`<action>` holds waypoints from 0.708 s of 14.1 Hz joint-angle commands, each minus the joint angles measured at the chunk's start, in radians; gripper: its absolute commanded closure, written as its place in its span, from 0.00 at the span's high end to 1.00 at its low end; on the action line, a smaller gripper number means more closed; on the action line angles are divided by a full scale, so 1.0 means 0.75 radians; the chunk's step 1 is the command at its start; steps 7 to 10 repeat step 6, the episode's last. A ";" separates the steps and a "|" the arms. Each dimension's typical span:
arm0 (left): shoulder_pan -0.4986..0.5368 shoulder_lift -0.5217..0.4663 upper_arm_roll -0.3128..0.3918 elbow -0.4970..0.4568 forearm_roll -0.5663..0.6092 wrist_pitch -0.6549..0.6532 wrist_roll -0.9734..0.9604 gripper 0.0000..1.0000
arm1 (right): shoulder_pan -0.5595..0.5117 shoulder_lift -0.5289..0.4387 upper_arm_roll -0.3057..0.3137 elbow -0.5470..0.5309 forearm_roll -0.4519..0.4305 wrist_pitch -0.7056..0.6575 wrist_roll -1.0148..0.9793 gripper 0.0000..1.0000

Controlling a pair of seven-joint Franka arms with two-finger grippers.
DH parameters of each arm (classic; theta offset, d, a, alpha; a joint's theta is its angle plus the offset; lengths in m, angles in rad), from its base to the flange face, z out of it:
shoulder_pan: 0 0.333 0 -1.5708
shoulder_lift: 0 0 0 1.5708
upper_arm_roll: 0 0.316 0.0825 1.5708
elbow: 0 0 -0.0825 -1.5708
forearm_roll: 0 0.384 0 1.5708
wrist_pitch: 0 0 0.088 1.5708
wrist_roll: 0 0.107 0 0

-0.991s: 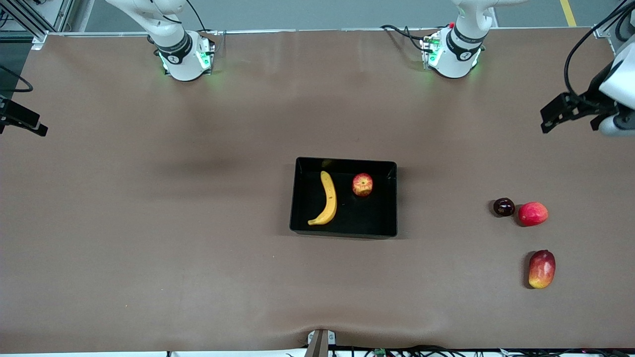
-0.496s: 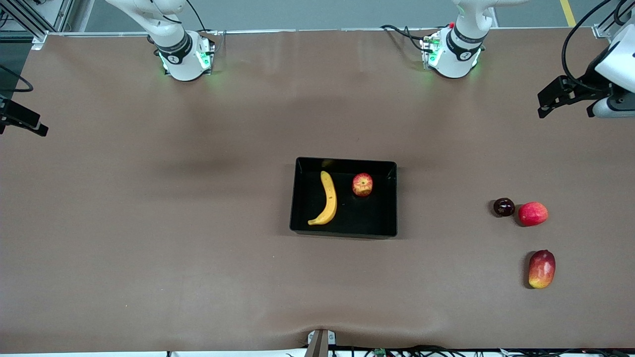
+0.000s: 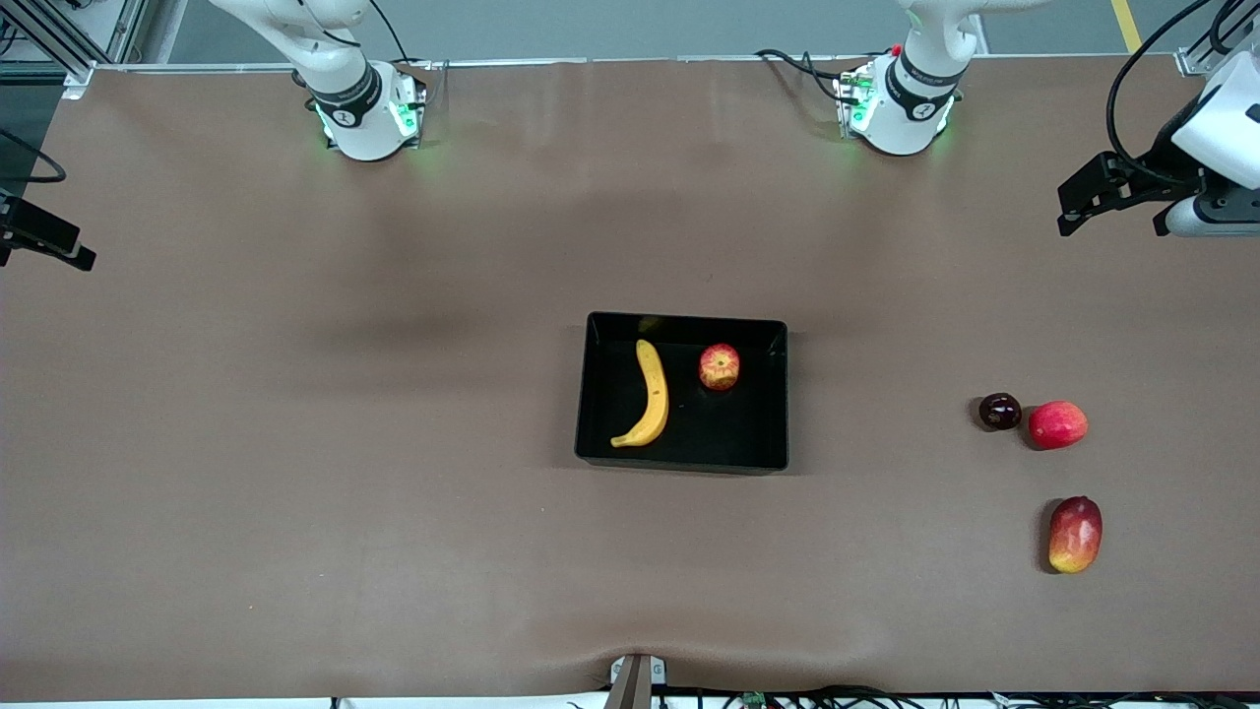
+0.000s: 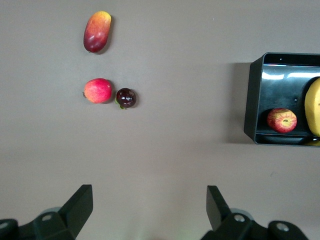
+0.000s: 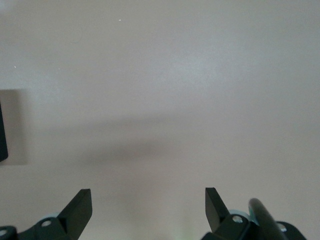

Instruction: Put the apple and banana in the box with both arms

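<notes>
The black box (image 3: 679,320) sits mid-table. The yellow banana (image 3: 650,394) and the red-yellow apple (image 3: 720,366) lie in it, apart from each other. The left wrist view also shows the box (image 4: 252,100), the apple (image 4: 281,120) and part of the banana (image 4: 314,105). My left gripper (image 4: 149,207) is open and empty, high over bare table at the left arm's end; its hand shows in the front view (image 3: 1102,187). My right gripper (image 5: 148,205) is open and empty over bare table at the right arm's end, its hand at the front view's edge (image 3: 44,241).
Three other fruits lie toward the left arm's end: a dark round fruit (image 3: 1000,411) beside a smooth red-pink one (image 3: 1058,424), and a red-yellow mango (image 3: 1075,534) nearer the front camera. All three show in the left wrist view, the mango (image 4: 97,31) among them.
My left arm's hand has drifted a little toward the base side of the table. The right arm, the box and the fruits have not moved.
</notes>
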 commanded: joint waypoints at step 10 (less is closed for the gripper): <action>-0.003 0.022 -0.017 0.031 -0.014 -0.021 -0.010 1.00 | -0.035 0.000 0.022 0.006 0.031 0.002 -0.019 1.00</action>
